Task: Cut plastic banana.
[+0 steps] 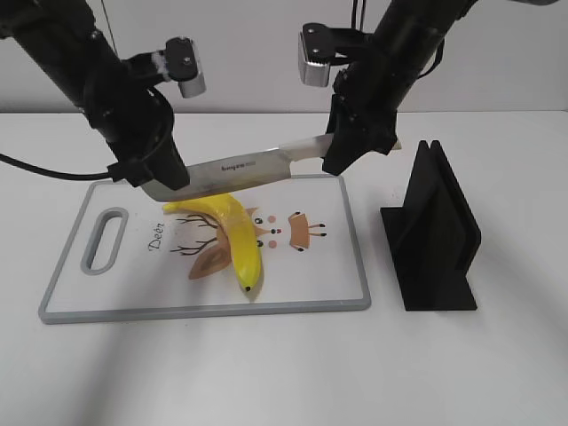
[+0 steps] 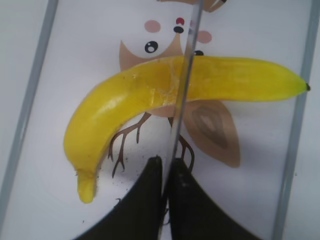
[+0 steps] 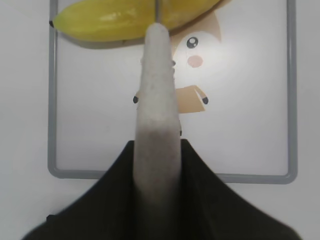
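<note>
On the cutting board point(image 1: 342, 266), plastic banana point(image 1: 232, 232) at 6 o'clock under knife point(image 1: 244, 166) | left end effector point(image 2: 165, 172) clenches blade tip, right end effector point(image 3: 156, 150) clenches handle | I fear uneven press rolls banana.

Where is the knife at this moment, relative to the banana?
In the exterior view the knife is held level just above the plastic banana, over the cutting board, with the left pincer on its blade tip and the right pincer on its handle.

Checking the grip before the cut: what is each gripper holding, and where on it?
Both hold the knife: the right gripper clamps its handle, the left gripper pinches the blade's tip end, above the plastic banana.
</note>
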Tool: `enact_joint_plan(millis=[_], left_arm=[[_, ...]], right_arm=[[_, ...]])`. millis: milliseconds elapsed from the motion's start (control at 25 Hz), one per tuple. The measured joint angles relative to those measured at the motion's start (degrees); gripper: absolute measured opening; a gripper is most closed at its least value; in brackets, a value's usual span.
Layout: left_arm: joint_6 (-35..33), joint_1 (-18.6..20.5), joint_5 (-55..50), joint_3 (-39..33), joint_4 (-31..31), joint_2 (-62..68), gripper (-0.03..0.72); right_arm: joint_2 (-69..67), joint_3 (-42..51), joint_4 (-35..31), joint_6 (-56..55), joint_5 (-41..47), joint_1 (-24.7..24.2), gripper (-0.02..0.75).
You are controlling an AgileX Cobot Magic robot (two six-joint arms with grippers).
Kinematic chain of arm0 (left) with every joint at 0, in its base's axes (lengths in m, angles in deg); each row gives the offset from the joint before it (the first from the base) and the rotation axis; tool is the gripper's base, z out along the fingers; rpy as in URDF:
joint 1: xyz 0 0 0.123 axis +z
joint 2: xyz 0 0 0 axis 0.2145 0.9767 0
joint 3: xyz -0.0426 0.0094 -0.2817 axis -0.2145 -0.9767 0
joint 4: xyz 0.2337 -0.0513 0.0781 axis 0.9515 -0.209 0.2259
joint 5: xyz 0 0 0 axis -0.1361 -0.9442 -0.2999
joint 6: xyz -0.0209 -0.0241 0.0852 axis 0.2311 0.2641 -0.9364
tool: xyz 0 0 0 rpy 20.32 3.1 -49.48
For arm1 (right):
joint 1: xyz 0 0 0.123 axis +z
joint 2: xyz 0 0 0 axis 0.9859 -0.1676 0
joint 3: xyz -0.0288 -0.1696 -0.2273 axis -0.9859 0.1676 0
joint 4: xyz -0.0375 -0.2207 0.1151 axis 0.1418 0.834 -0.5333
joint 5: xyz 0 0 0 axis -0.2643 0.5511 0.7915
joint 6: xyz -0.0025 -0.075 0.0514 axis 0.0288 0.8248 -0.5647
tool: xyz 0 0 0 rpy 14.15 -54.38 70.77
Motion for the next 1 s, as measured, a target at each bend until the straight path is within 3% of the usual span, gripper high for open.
enact_joint_plan(millis=[360,1000], left_arm=[[7.9,-3.3,5.0,1.2,5.4,7.2,0.012],[9.5,-4.1,4.4,0.4,11.2,1.1,0.010]], right_arm=[[-8.3,0.4,7.8,-2.3,-3.0,1.3,0.172],[-1.2,0.7,8.8,-3.9,-2.7,2.4,0.171]])
